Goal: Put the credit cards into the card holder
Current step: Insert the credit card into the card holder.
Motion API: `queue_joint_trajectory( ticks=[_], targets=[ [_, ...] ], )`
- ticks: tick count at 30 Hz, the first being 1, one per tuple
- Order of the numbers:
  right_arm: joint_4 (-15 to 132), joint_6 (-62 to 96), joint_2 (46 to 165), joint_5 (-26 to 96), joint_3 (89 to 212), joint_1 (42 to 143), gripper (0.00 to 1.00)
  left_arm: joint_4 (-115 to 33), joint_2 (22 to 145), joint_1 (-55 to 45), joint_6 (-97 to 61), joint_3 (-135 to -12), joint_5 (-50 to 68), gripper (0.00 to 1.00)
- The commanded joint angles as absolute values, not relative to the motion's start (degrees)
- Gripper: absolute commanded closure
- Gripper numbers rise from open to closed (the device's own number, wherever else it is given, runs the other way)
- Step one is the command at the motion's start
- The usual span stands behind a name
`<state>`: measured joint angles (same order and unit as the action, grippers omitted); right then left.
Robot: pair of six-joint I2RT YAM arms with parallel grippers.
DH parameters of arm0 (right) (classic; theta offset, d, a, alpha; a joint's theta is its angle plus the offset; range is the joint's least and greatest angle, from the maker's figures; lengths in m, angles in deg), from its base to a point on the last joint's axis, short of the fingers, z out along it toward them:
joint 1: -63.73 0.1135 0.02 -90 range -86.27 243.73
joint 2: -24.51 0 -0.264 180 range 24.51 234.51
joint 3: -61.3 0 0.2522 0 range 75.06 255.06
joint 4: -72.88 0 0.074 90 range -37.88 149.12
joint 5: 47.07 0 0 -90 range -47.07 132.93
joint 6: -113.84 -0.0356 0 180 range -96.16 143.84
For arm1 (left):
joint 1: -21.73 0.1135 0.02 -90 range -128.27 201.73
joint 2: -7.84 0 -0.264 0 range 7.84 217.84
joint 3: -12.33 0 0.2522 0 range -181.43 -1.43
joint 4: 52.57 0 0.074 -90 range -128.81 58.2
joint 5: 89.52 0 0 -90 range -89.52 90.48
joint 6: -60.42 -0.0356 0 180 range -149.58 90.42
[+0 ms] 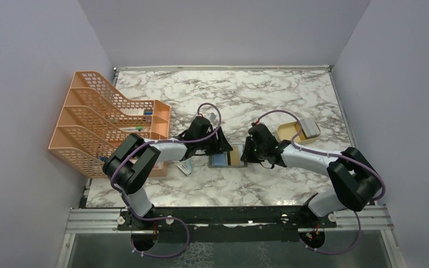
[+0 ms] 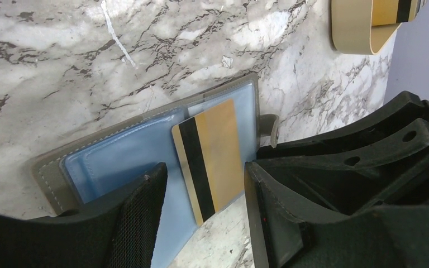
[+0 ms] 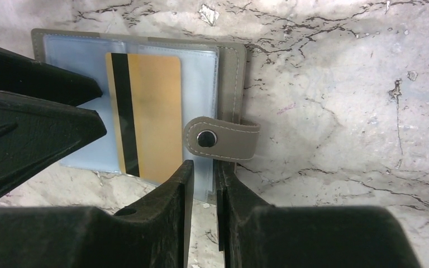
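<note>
We find no text, number or brand that we can read. The card [image 3: 151, 111] shows us only a plain gold back with a black stripe. The wallet [image 3: 232, 72] bears no mark. The labels in the rack [image 1: 89, 123] are too small for us.

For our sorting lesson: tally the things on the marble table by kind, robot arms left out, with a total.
Card holder: 1
Tan tray: 1
Gold credit cards showing: several, one on holder, a stack in tray
Orange file rack: 1, contents too small to count
Small unclear item beside rack: 1
Total: more than 6
</note>
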<state>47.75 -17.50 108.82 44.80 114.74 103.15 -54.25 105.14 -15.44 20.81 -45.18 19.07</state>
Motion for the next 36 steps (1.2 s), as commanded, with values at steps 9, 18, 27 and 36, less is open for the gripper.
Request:
queue_joint_trajectory(
  ticks=[9, 18, 27, 36],
  targets=[
    [52.4, -18.5, 110.9, 44.3, 112.5, 103.5, 0.80, -57.4, 109.5, -18.5, 22.8, -47.9, 20.3, 0.45],
    [53.9, -19.3, 111.0, 43.9, 111.8, 103.5, 0.81, -59.3, 109.8, -20.5, 26.7, -48.6, 19.1, 0.47],
    [52.2, -19.2, 109.0, 44.1, 112.6, 103.5, 0.75, -58.1, 105.7, -20.8, 25.8, -47.9, 16.5, 0.47],
    [53.1, -18.3, 110.7, 43.2, 112.7, 103.5, 0.82, -41.3, 98.5, -19.1, 17.4, -50.1, 8.2, 0.41]
  ],
)
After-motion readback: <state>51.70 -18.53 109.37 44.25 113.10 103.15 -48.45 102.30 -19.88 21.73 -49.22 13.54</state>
